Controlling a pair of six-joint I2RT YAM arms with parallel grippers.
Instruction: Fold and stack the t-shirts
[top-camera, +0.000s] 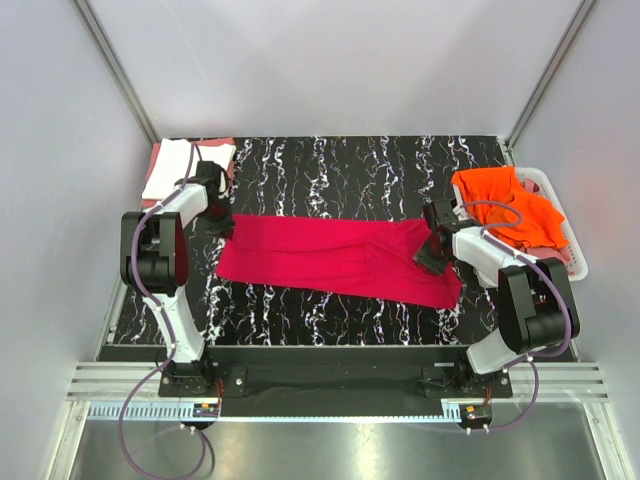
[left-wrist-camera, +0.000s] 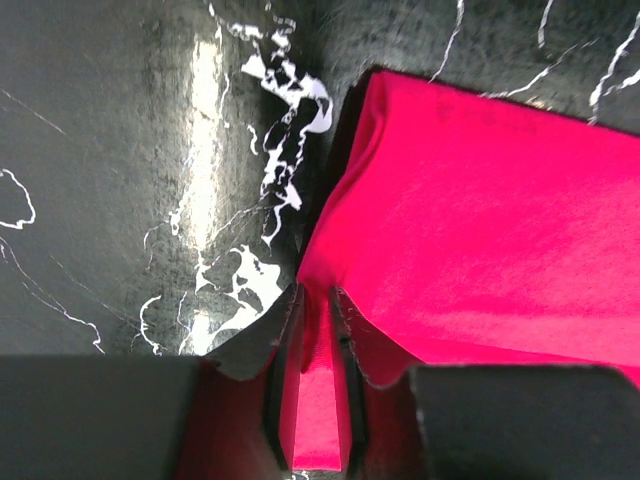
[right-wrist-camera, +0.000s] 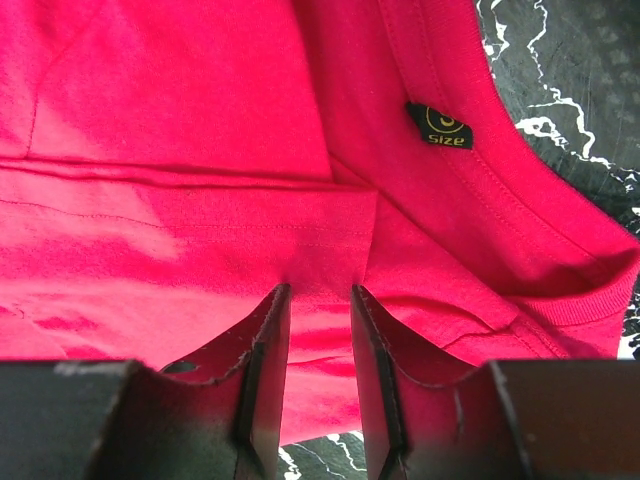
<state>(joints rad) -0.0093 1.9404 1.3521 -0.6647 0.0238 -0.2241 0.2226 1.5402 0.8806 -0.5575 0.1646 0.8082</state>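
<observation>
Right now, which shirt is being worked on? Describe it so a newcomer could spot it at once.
On the black, white-veined table top, a crimson-red cloth t-shirt lies stretched long across the middle. Unlike the folded white and pink shirts at the far-left corner and the orange shirts in the white plastic basket at right, it alone is red and spread out.

I record the soft short-sleeved cloth t-shirt (top-camera: 340, 262) as plain crimson red, its small neck label (right-wrist-camera: 440, 125) black with yellow print. The flat table top (top-camera: 330, 160) is black, veined white like marble. The crumpled cloth t-shirt (top-camera: 510, 205) is bright orange, its perforated plastic basket (top-camera: 572, 235) white.
</observation>
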